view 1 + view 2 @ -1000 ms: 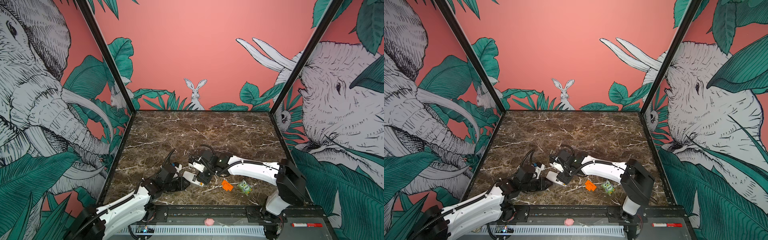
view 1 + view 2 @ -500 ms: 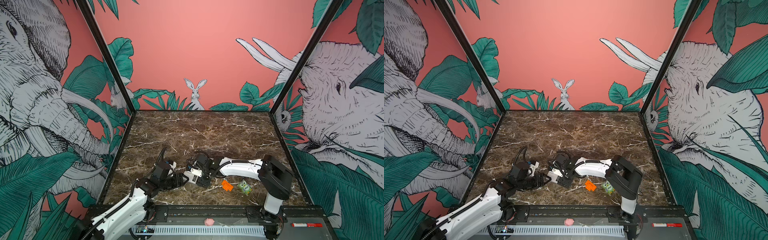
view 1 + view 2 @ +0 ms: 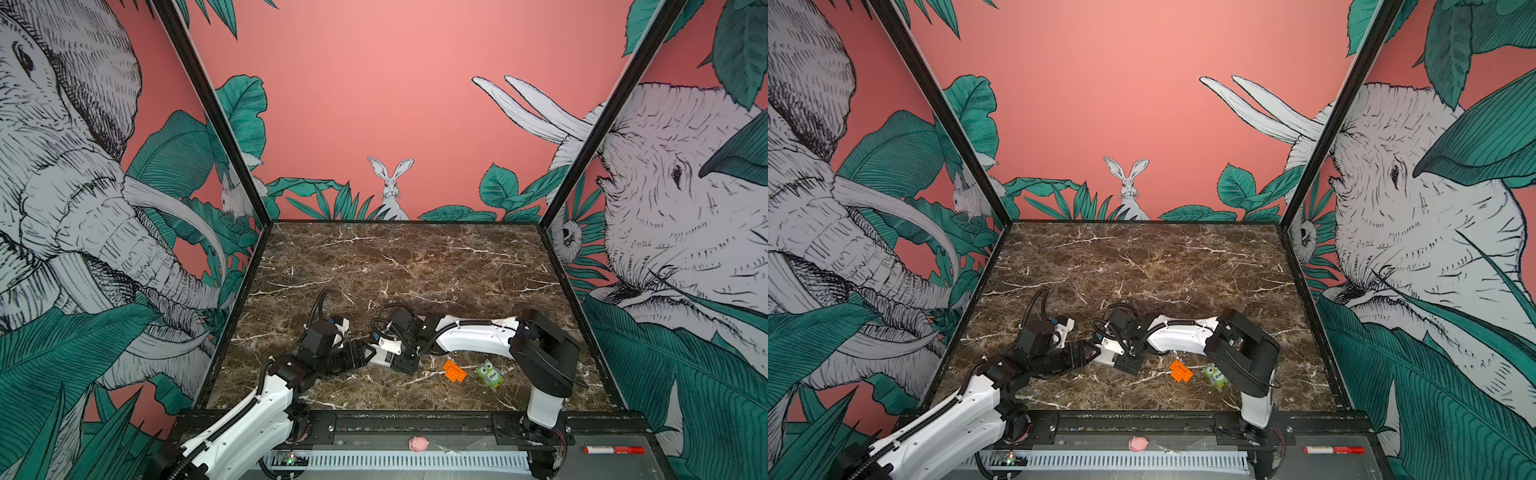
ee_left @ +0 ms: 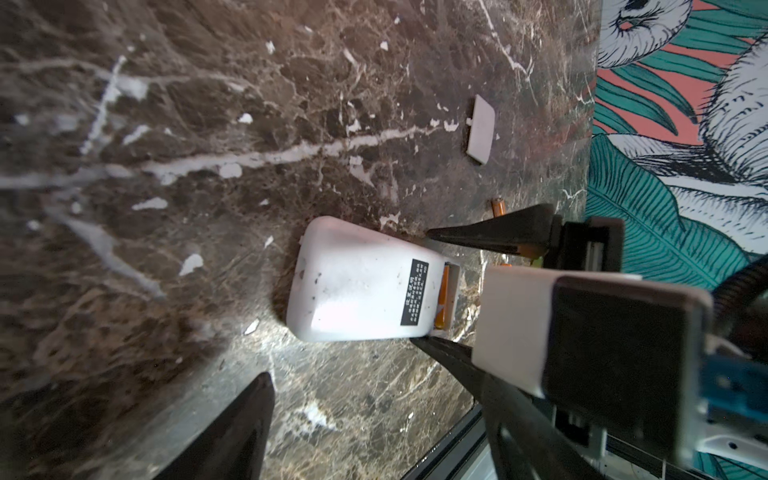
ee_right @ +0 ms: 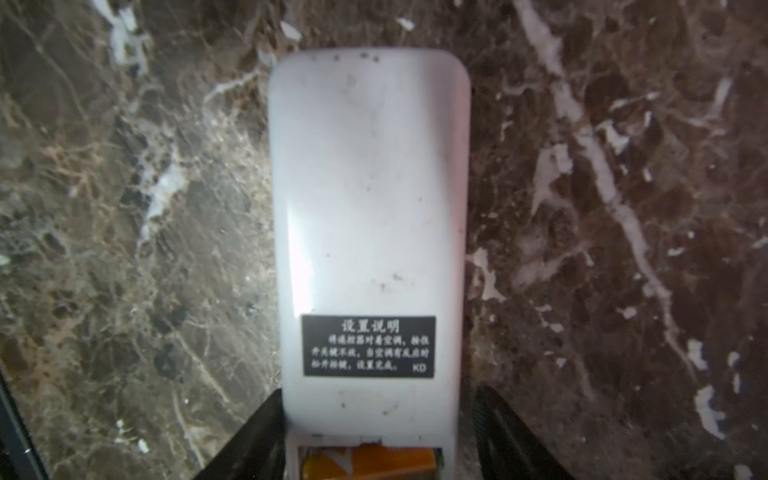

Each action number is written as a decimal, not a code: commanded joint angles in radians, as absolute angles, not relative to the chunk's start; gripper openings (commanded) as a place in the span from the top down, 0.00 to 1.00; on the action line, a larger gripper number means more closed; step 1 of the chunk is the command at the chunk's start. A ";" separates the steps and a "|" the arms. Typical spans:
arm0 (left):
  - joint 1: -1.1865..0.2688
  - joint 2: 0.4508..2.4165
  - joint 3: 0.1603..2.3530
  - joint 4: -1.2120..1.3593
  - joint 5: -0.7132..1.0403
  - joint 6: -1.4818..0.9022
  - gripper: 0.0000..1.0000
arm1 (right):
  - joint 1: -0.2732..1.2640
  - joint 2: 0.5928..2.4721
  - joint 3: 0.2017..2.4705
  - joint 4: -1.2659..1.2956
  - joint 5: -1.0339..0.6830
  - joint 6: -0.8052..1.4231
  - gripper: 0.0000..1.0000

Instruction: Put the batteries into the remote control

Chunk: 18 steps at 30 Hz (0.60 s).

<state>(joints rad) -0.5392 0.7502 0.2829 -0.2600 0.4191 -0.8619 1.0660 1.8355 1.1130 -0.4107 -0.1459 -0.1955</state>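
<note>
Remote control (image 5: 368, 216) lies flat on the marble counter (image 3: 415, 257), white back up, black label toward the battery end; in both top views it sits near the front edge, left of centre, between the two arms. Compartment at the label end is uncovered, and one battery (image 4: 444, 299) is seated in it, orange body visible. Second battery (image 4: 497, 206) lies loose on the counter just beyond the remote, partly hidden behind a dark finger. Flat white cover piece (image 4: 481, 129) rests on the counter, well apart from the remote. Right gripper (image 5: 376, 399): jaws straddle the compartment end of the remote; one finger sits against the remote's side and the other shows a narrow gap, so the jaws are parted, not clamped. Left gripper (image 3: 365, 352): jaws spread wide, nothing between them, just beside the remote. Orange studded brick (image 3: 454, 370) and green owl toy (image 3: 489, 374) sit to the right of the remote, close together, untouched.
</note>
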 commanded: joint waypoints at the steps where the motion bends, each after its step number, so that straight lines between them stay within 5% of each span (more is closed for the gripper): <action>1: -0.523 0.759 0.342 -0.268 0.420 -0.836 0.21 | 1.063 1.874 1.099 -0.402 -0.149 -0.219 0.38; 8: -0.508 0.790 0.352 -0.253 0.426 -0.823 0.21 | 1.056 1.876 1.083 -0.396 -0.153 -0.224 0.50; 18: -0.474 0.785 0.344 -0.257 0.447 -0.817 0.20 | 1.053 1.905 1.095 -0.388 -0.139 -0.264 0.42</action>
<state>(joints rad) -0.4904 0.7979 0.3275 -0.2859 0.4519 -0.8185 1.0531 1.8431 1.1099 -0.3775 -0.1429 -0.2184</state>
